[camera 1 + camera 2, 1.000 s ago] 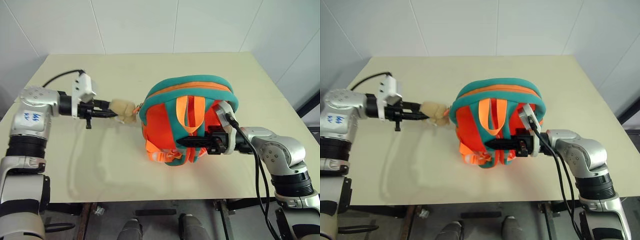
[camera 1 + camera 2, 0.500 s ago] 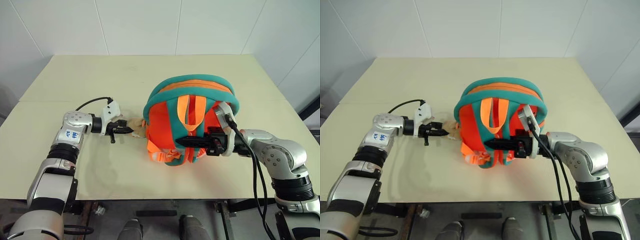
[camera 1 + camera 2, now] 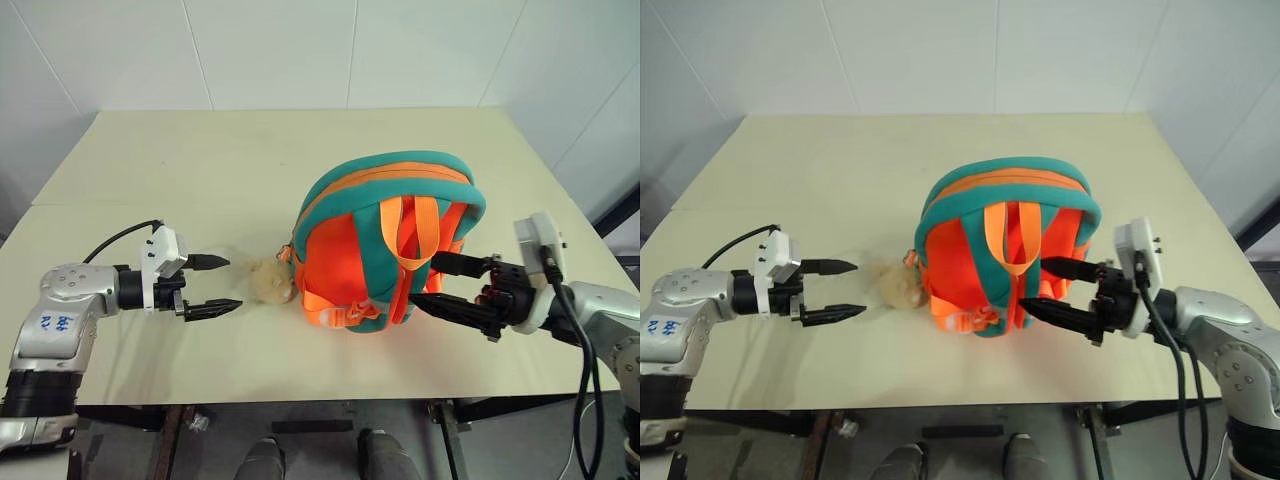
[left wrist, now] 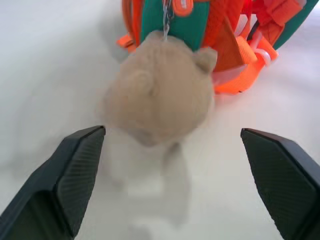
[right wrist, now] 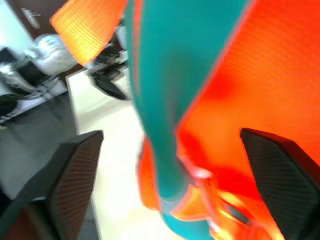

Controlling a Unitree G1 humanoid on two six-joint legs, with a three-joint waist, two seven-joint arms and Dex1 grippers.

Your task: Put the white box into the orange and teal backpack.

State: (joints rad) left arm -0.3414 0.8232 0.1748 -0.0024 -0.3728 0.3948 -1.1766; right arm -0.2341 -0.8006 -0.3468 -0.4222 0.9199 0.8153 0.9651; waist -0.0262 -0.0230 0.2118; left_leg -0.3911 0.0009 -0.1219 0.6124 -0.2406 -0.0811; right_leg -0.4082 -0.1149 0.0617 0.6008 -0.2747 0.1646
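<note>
The orange and teal backpack stands on the table with its strap side toward me, and its tan plush toy lies on the tabletop at its left foot. My left gripper is open, a short way left of the toy, with nothing between its fingers; the toy lies just past its tips. My right gripper is open too, with its tips close to the teal and orange straps on the backpack's right side and holding nothing. The white box is out of view.
The cream table stretches wide behind and to the left of the backpack. Its front edge runs just below both grippers. White walls close in behind the table.
Both grippers have opened. The left let go of the plush toy and drew back to the left; the right came off the straps and moved right. The toy now rests on the table.
</note>
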